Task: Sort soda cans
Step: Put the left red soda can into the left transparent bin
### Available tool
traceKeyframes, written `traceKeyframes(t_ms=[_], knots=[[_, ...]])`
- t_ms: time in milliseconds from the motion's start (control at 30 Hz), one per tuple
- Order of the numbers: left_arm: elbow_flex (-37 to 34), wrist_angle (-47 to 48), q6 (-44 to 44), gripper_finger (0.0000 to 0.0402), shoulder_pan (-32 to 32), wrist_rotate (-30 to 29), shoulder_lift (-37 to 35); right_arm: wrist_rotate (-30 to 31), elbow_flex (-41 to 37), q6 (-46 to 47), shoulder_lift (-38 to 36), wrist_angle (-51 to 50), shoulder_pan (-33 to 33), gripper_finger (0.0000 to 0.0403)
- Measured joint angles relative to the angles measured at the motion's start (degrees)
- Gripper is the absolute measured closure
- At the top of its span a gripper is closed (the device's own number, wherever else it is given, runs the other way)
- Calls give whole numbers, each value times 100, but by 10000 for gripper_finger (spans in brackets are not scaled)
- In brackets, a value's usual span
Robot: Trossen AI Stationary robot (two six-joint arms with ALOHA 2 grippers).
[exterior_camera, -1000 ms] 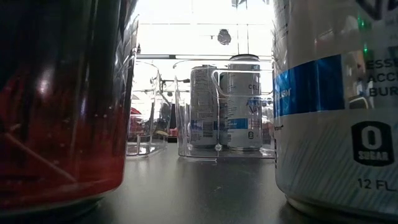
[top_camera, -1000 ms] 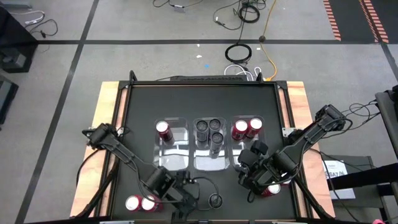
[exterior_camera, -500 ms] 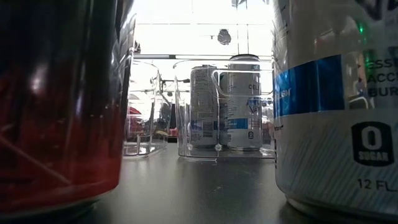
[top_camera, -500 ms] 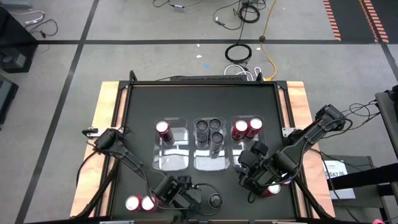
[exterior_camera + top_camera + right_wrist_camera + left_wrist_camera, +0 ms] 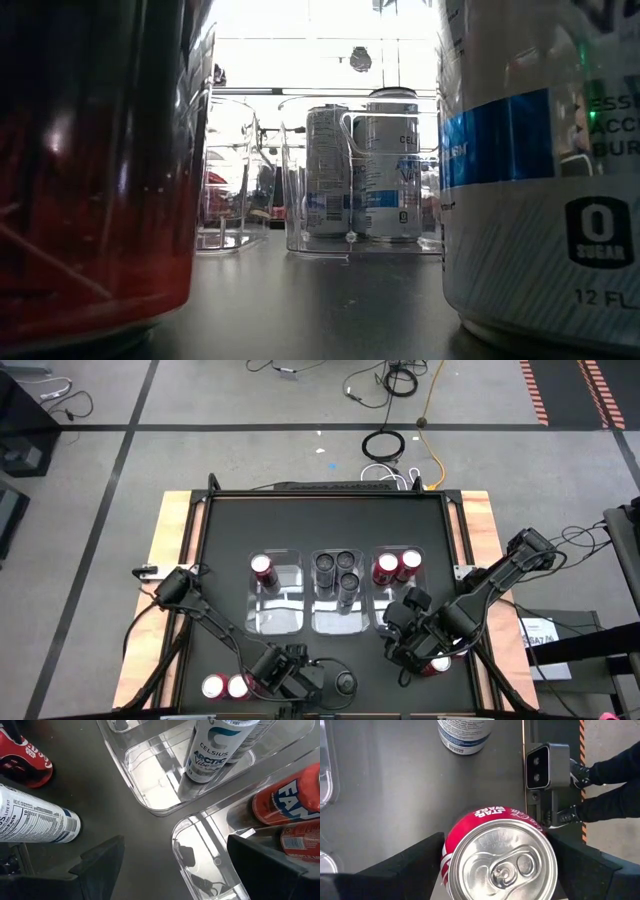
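Observation:
My left gripper (image 5: 290,678) is open at the table's near edge. Its two fingers stand on either side of an upright red soda can (image 5: 500,860), which the gripper hides in the high view; I cannot tell whether they touch it. Two more red cans (image 5: 225,686) stand to its left, and a white can with a dark top (image 5: 345,682) stands to its right. My right gripper (image 5: 405,645) is open and empty, hovering by the near end of the right bin (image 5: 392,615). A red can (image 5: 437,663) shows partly under the right arm.
Three clear bins stand mid-table. The left bin (image 5: 285,610) holds one red can. The middle bin (image 5: 330,620) holds three dark-topped cans. The right bin holds two red cans (image 5: 397,566). The low camera's housing (image 5: 545,765) sits at the near edge, on the near side of the flanked can.
My left gripper has gone down at the table's near edge, coming around the red can there. The can stands where it was. The right arm has kept still.

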State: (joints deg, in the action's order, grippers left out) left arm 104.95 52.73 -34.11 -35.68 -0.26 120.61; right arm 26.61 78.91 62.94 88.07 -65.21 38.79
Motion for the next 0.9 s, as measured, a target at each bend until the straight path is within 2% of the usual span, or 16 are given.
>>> traceKeyframes(t_ms=[167, 367, 633, 900], knots=[[-4, 11, 41, 59, 0, -27, 1, 1, 0, -3, 0, 3, 0, 57], [-7, 27, 44, 85, 0, -30, 3, 2, 0, -17, 0, 4, 0, 57], [46, 101, 13, 86, 10, -43, 9, 4, 0, -61, 0, 4, 0, 57], [562, 706, -1, 86, 188, -36, 17, 4, 0, -63, 0, 4, 0, 57]])
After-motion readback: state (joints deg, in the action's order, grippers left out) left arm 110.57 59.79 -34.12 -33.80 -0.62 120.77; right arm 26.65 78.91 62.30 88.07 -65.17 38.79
